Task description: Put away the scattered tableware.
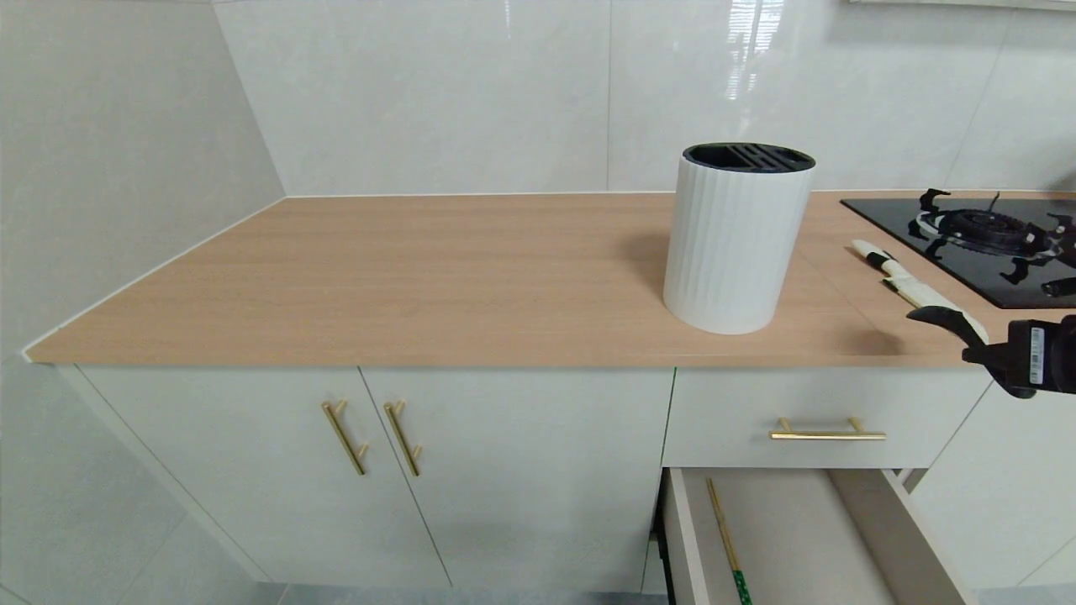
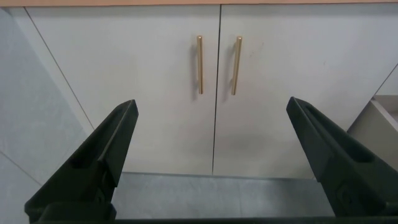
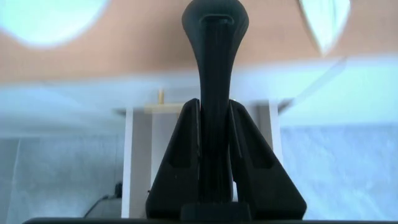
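Countertop (image 1: pixel 420 277) with a white ribbed holder (image 1: pixel 735 248) standing upright. A white utensil (image 1: pixel 904 281) with a black band lies flat between the holder and the gas hob (image 1: pixel 967 252), apart from both. The right gripper (image 1: pixel 935 316) – fingers closed on a black object – hovers at the counter's front edge, just beside the utensil. The left gripper (image 2: pixel 210 106) is spread wide before the cabinet doors (image 2: pixel 267 93). Chopsticks (image 1: pixel 725 538) lie in the open drawer (image 1: pixel 874 521) below.
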### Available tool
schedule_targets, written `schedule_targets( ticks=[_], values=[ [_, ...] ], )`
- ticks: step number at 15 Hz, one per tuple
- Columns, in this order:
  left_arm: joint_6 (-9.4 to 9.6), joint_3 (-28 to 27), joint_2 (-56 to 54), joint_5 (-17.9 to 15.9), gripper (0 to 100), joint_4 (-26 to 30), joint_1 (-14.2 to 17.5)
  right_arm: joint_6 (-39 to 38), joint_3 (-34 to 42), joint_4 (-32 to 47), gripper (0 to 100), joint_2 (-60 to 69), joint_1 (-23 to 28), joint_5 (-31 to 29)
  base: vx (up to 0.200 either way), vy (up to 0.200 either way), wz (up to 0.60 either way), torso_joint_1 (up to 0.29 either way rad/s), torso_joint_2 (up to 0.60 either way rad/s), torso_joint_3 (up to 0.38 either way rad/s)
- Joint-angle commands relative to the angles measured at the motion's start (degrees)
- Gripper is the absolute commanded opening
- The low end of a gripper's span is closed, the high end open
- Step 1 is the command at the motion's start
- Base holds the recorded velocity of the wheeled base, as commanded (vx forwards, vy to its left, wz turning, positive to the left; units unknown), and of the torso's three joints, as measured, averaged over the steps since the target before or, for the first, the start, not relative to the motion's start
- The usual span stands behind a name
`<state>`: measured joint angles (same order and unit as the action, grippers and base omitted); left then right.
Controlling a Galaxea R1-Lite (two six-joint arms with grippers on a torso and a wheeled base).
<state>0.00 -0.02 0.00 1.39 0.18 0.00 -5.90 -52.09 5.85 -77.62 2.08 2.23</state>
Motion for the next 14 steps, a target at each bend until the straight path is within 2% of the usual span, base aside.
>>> schedule_targets(
  ticks=[1,10,14],
  values=[
    [0.0,0.02,0.09,0.02,100,-0.01,0.0,0.1,3.84,-0.31,0,4.49,-0.06,0.05,0.0,0.0,0.0,0.0,0.0,0.0],
    [0.0,0.02,0.09,0.02,100,-0.01,0.0,3.79,8.32,-4.88,0,2.03,-0.77,0.41,0.0,0.0,0.0,0.0,0.0,0.0],
    [0.0,0.02,0.09,0.02,100,-0.01,0.0,6.34,9.9,-4.88,0,2.12,-1.56,0.41,0.0,0.0,0.0,-0.132,0.35,0.221]
  ],
)
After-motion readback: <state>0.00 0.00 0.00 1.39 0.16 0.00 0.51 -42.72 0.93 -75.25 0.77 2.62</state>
